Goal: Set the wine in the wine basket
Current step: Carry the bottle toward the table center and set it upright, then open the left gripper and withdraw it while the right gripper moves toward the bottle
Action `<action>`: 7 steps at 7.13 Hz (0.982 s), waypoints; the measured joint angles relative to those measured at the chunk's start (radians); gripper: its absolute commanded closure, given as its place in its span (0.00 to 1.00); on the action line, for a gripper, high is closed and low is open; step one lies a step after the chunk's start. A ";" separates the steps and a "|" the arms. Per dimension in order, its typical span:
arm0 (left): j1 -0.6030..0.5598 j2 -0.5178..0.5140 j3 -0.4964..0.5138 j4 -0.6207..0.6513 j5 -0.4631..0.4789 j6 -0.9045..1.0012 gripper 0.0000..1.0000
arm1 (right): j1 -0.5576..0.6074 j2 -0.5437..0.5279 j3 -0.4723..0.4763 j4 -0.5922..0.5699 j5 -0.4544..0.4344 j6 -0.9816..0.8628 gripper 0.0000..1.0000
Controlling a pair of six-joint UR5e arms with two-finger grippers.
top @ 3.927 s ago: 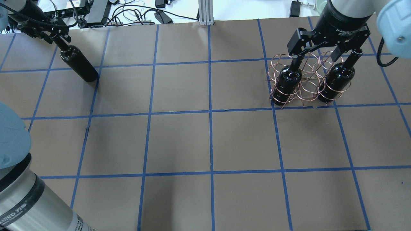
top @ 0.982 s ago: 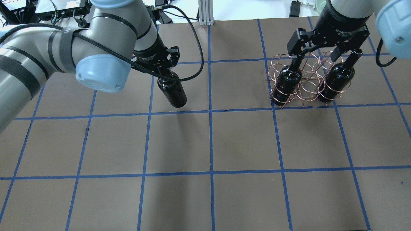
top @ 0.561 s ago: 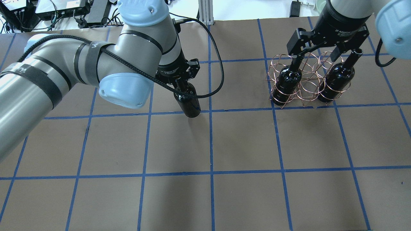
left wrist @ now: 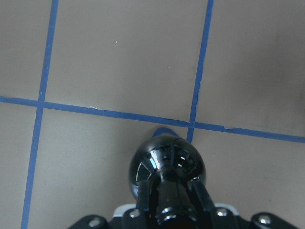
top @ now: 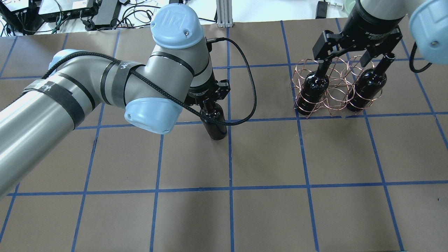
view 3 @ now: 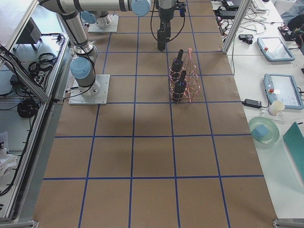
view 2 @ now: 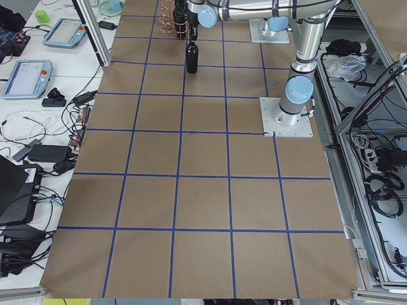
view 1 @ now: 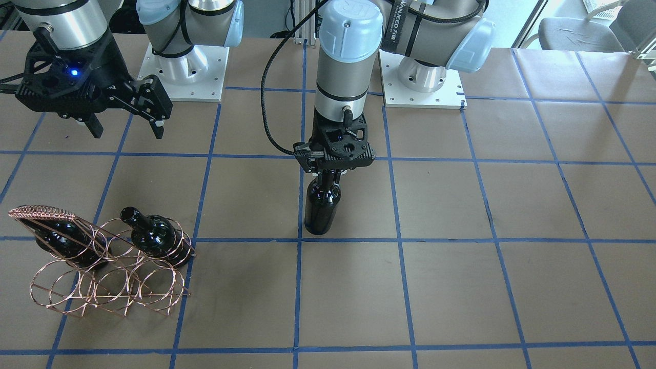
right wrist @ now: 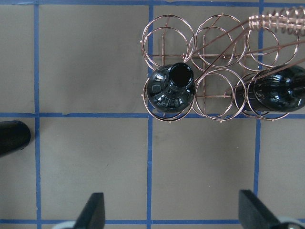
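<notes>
- While the left pincer point(view 1: 328, 179) grips the upright wine bottle point(view 1: 321, 212) by the neck, the wine basket point(view 1: 107, 287) lies well to the robot's right
- right pincer point(view 1: 128, 134): open, near it

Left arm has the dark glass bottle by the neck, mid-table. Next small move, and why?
Probably let go of the glossy black glass bottle and leave it standing upright mid-table: the left gripper is opening at its neck, well short of the basket, where four rings stand empty.
</notes>
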State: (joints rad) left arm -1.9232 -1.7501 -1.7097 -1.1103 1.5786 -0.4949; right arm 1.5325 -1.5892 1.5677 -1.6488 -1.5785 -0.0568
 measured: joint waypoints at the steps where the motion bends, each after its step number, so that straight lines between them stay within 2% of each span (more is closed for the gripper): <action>1: -0.002 0.000 0.000 0.000 0.001 0.005 0.00 | 0.000 -0.004 -0.002 -0.002 0.000 0.002 0.00; 3: 0.008 0.005 0.006 -0.003 0.003 0.025 0.00 | 0.001 -0.015 -0.009 -0.004 0.004 0.007 0.00; 4: 0.032 0.015 0.022 -0.017 0.002 0.043 0.00 | 0.005 -0.015 -0.010 0.003 0.034 0.004 0.00; 5: 0.070 0.029 0.056 -0.055 -0.002 0.054 0.00 | 0.008 -0.015 -0.011 0.029 0.082 0.000 0.00; 7: 0.166 0.054 0.170 -0.195 -0.007 0.106 0.00 | 0.002 -0.012 -0.012 0.099 0.119 -0.005 0.00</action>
State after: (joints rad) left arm -1.7574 -1.6961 -1.5397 -1.3050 1.5721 -0.3890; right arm 1.5349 -1.6010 1.5558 -1.5496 -1.4590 -0.0619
